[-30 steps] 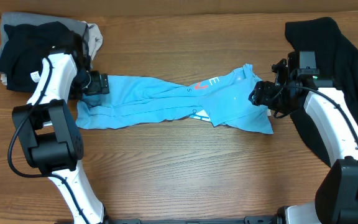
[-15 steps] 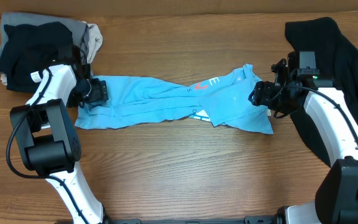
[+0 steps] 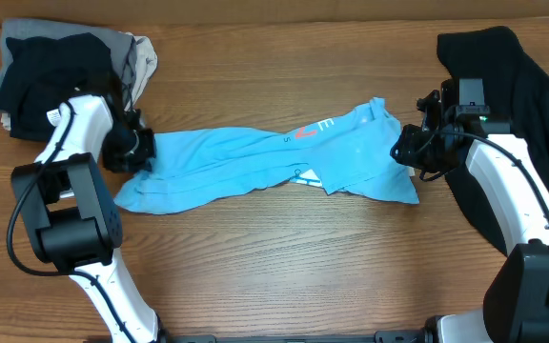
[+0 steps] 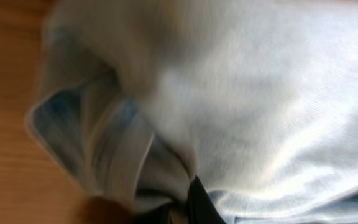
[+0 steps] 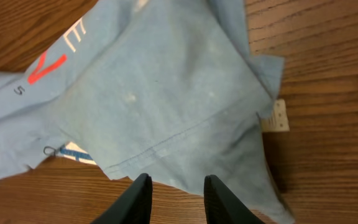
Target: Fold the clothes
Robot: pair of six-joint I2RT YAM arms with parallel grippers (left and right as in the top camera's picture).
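Observation:
A light-blue T-shirt with white and red lettering lies stretched and twisted across the middle of the table. At its left end my left gripper is shut on bunched fabric. The left wrist view is blurred: pale blue cloth fills it and gathers into the left gripper at the bottom edge. My right gripper hovers over the shirt's right end. In the right wrist view, the right gripper is open with nothing between its fingers. The shirt's hem lies just beyond their tips.
A pile of black, grey and beige clothes sits at the back left, close behind my left arm. A large black garment lies at the right under and behind my right arm. Bare wooden table shows in front.
The left gripper closed on the shirt's left end and moved slightly toward the front, bunching the cloth. The right gripper's jaws came closer together; the arm stayed in place.

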